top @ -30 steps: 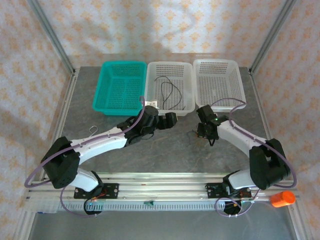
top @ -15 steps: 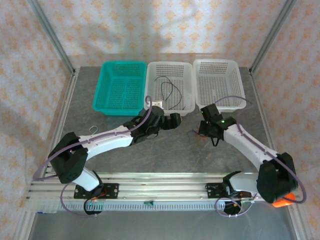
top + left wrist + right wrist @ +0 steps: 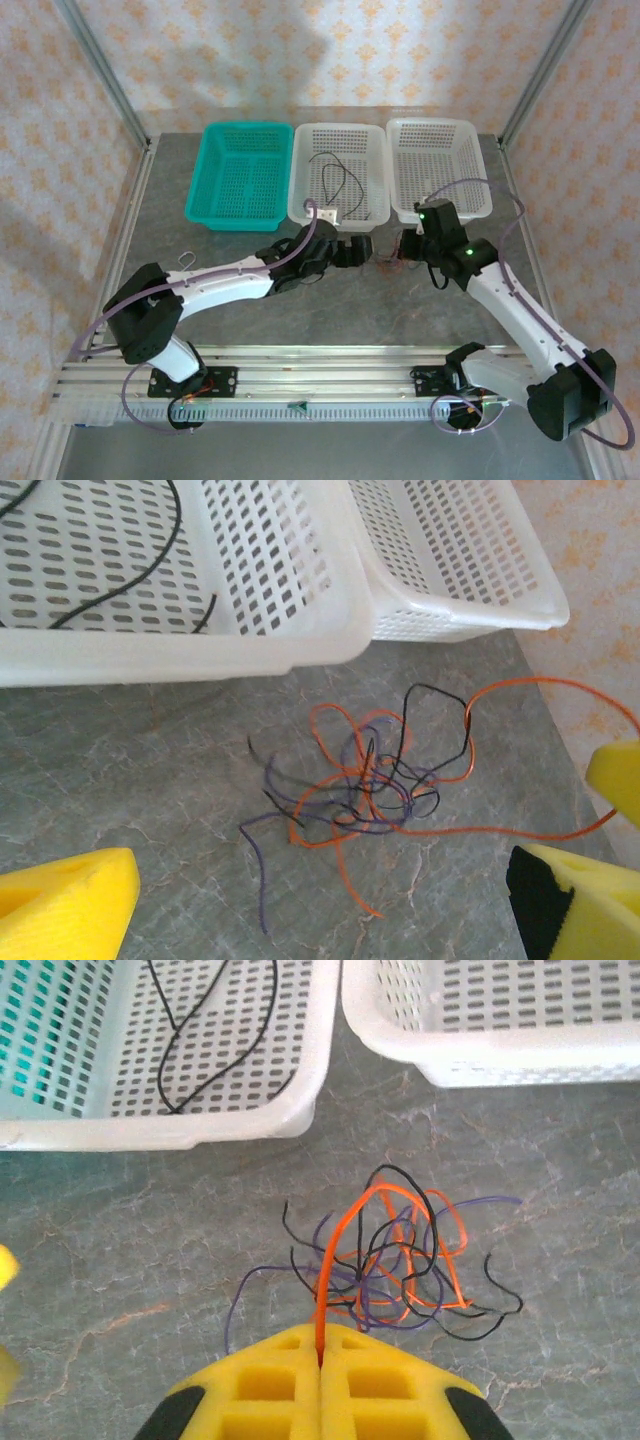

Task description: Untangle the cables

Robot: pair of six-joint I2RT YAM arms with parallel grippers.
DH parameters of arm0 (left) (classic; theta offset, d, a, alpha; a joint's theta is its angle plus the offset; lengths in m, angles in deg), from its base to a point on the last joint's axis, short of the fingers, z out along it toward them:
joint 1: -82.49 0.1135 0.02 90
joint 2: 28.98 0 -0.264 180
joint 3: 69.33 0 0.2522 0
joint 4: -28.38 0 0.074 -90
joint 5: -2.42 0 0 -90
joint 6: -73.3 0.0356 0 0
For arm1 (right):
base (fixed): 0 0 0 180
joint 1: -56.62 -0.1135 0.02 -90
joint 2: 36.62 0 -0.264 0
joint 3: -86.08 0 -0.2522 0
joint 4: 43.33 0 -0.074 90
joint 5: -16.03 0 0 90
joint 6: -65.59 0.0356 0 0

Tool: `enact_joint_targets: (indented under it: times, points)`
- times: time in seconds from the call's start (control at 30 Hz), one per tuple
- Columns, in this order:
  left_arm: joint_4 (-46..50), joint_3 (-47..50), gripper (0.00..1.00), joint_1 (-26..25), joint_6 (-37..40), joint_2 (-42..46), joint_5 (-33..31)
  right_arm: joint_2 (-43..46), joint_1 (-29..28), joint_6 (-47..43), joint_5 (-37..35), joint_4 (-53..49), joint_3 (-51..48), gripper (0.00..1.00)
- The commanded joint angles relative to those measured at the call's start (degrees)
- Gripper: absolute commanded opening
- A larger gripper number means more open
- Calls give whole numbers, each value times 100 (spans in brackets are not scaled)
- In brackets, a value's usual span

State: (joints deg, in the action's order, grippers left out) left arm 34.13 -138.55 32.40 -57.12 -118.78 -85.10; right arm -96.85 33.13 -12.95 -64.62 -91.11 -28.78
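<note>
Cables point(image 3: 395, 1260): one tangle near the middle basket point(image 3: 200, 1125), strands uncountable. My right fingers point(image 3: 270, 1380) clamp an orange strand point(image 3: 325, 1290); left fingers point(image 3: 60, 905) apart.

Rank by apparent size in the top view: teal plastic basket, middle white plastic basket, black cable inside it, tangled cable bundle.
1. Teal plastic basket and middle white plastic basket: too alike to rank.
2. Loose black cable.
3. Tangled orange, black and purple cable bundle, partly hidden.

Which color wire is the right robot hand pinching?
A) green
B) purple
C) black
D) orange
D: in the right wrist view, the orange wire runs straight down into the closed seam of the right gripper.
</note>
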Motion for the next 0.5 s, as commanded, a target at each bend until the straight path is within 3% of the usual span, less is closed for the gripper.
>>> enact_joint_targets:
  times: [0.0, 0.27, 0.47]
  points:
    - [-417, -27, 96, -112, 96, -81, -119, 108, -25, -410, 196, -8, 331, 0]
    - [-960, 247, 96, -128, 57, -89, -18, 117, -25, -1173, 902, -382, 856, 0]
    - [-1053, 287, 96, -131, 87, -172, 69, 292, -25, -1417, 1327, -335, 707, 0]
